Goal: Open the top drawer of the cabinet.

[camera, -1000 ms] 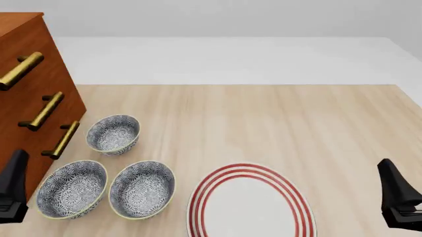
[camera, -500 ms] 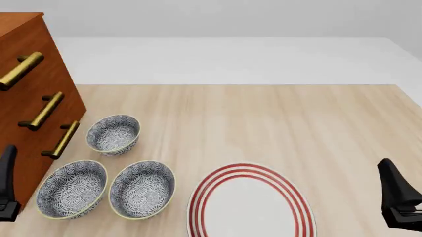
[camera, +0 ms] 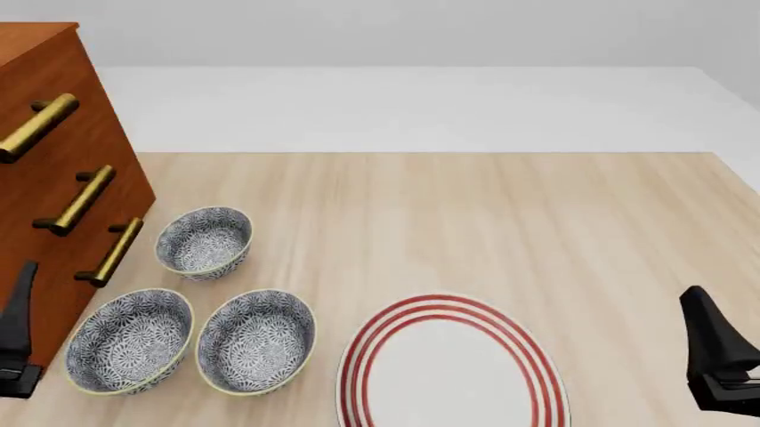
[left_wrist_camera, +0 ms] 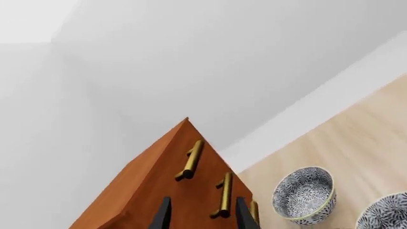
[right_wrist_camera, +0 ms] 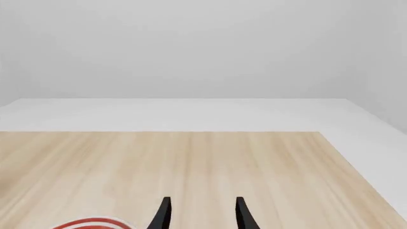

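The cabinet [camera: 18,182] stands at the table's left edge, its three drawers shut. The top drawer [camera: 71,76] carries the uppermost brass handle [camera: 36,127]. My left gripper [camera: 18,329] is open and empty, low in front of the cabinet's bottom part, beside the near bowl and well below the top handle. In the left wrist view the cabinet [left_wrist_camera: 159,191] rises ahead, the top drawer's handle [left_wrist_camera: 190,160] lies beyond the left gripper [left_wrist_camera: 202,217], apart from it. My right gripper [camera: 713,351] is open and empty at the near right, also in its wrist view [right_wrist_camera: 202,214].
Three patterned bowls stand by the cabinet: one further back [camera: 205,242] and two nearer [camera: 128,340] [camera: 255,340]. A red-ringed white plate [camera: 451,369] lies at the near middle. The lower drawers' handles [camera: 77,200] [camera: 113,252] jut out.
My left gripper shifted a little left, then slightly back right, staying low by the cabinet. The right gripper has not moved. The drawers stay shut.
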Tool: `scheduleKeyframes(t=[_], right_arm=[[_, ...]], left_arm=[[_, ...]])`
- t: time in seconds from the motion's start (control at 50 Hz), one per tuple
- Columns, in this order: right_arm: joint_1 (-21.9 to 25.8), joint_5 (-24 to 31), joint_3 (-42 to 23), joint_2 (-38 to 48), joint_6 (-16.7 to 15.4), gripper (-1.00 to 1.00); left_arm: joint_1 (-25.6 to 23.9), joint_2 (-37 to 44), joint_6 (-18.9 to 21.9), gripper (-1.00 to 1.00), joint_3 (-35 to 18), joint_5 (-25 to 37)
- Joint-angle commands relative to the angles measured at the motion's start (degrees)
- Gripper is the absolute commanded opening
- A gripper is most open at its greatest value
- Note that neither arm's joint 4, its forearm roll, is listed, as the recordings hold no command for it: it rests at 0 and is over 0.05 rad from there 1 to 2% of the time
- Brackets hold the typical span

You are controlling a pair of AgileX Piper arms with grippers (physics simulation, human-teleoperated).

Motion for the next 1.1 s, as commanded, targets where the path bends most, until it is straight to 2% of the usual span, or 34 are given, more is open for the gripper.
scheduleKeyframes(t=[0.02, 0.3, 0.4, 0.6, 0.76, 0.84, 1.02, 1.08, 1.1], right_arm=[[0.0, 0.0, 0.0, 0.0, -0.01, 1.0], [0.0, 0.0, 0.0, 0.0, -0.01, 1.0], [0.0, 0.0, 0.0, 0.0, 0.0, 1.0], [0.0, 0.0, 0.0, 0.0, -0.01, 1.0], [0.0, 0.0, 0.0, -0.01, 0.0, 1.0], [0.0, 0.0, 0.0, 0.0, 0.0, 1.0], [-0.01, 0.0, 0.0, 0.0, 0.0, 1.0], [0.0, 0.0, 0.0, 0.01, 0.0, 1.0], [-0.01, 0.0, 0.0, 0.01, -0.01, 1.0]], left_arm=[[-1.01, 4.36, 7.6, 1.0, 0.42, -5.47], [-2.03, 15.08, 15.64, 1.0, 3.88, -20.12], [-2.01, 17.28, 16.77, 1.0, 4.44, -22.28], [-2.01, 25.04, 22.14, 1.0, 5.7, -30.01], [-1.64, 27.7, 25.27, 1.0, 5.59, -33.29], [-1.56, 30.71, 28.1, 1.0, 5.71, -36.37], [-1.96, 35.32, 30.89, 1.0, 5.72, -39.69], [-1.5, 40.74, 32.81, 1.0, 5.69, -44.66], [-1.54, 40.3, 32.2, 1.0, 5.73, -44.28]])
